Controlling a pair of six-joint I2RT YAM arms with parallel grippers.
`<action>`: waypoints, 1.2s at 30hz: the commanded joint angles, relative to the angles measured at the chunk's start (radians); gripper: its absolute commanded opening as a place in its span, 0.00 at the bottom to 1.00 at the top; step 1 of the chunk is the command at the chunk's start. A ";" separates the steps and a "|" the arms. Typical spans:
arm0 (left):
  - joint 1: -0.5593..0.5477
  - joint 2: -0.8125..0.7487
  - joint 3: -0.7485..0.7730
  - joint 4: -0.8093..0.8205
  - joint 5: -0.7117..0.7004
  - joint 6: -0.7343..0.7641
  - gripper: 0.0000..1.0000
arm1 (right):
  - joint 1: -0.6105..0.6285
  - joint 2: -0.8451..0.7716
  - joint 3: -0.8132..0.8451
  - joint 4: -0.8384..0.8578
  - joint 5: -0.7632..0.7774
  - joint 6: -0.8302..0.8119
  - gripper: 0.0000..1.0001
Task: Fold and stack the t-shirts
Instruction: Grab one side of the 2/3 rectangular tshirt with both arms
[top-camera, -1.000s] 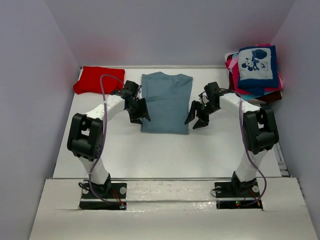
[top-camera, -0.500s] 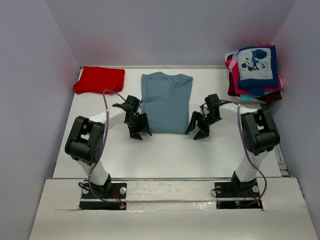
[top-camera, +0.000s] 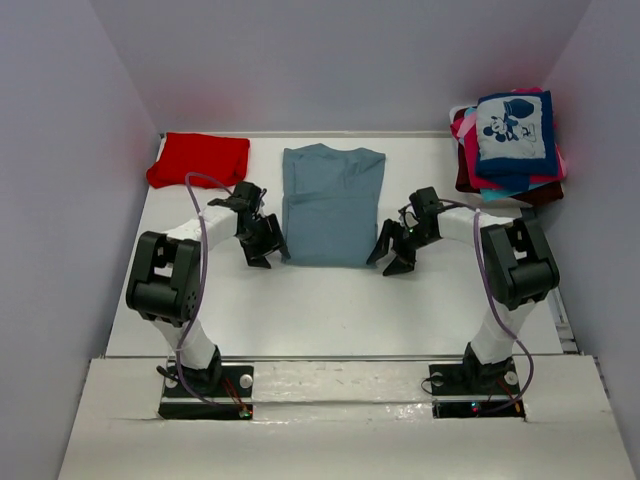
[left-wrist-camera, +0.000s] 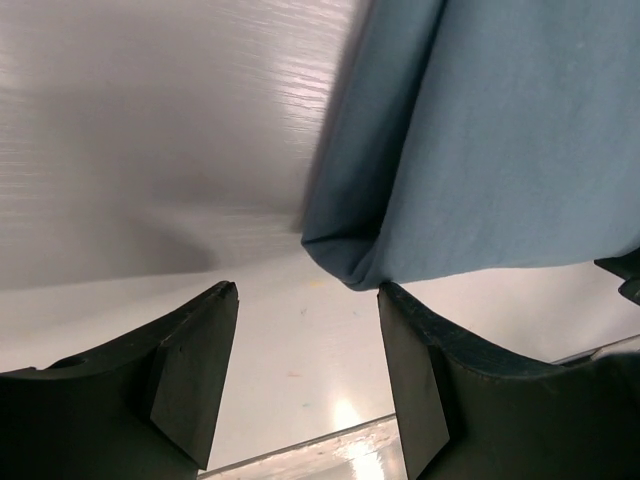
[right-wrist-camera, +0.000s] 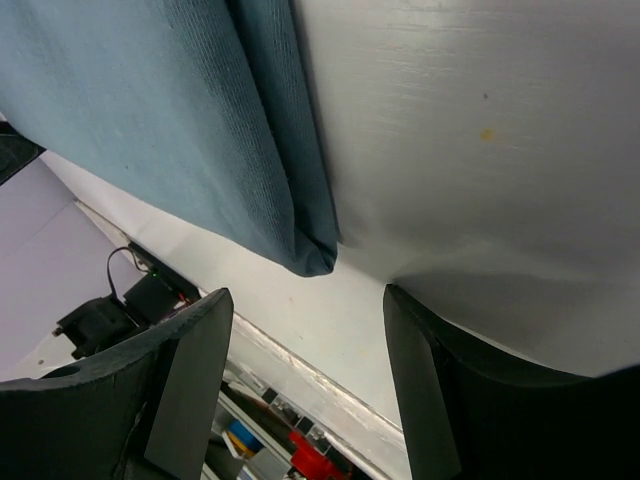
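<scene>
A grey-blue t-shirt (top-camera: 332, 203) lies folded into a long rectangle in the middle of the table. My left gripper (top-camera: 263, 250) stands open by its near left corner (left-wrist-camera: 345, 262), nothing between the jaws. My right gripper (top-camera: 391, 258) is open by the near right corner (right-wrist-camera: 312, 258), also empty. A folded red t-shirt (top-camera: 199, 159) lies at the back left. At the back right sits a pile of t-shirts (top-camera: 508, 148) topped by a navy one with a cartoon-mouse print (top-camera: 513, 131).
White walls close in the table at the back and both sides. The table's near edge (top-camera: 330, 360) runs in front of the arm bases. The right-hand pile overhangs the table's back right corner.
Both grippers have moved back toward me along the shirt's sides, from just above its near corners down to them, and their jaws have opened a little wider.
</scene>
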 joint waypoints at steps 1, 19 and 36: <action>0.023 0.018 0.047 -0.037 -0.006 0.040 0.69 | 0.001 0.022 -0.017 0.068 -0.004 0.019 0.68; 0.041 0.146 0.052 0.075 0.068 0.030 0.71 | 0.001 0.060 -0.074 0.160 -0.009 0.065 0.69; 0.059 0.208 0.093 0.075 0.074 0.059 0.71 | 0.001 0.111 -0.063 0.185 0.034 0.082 0.69</action>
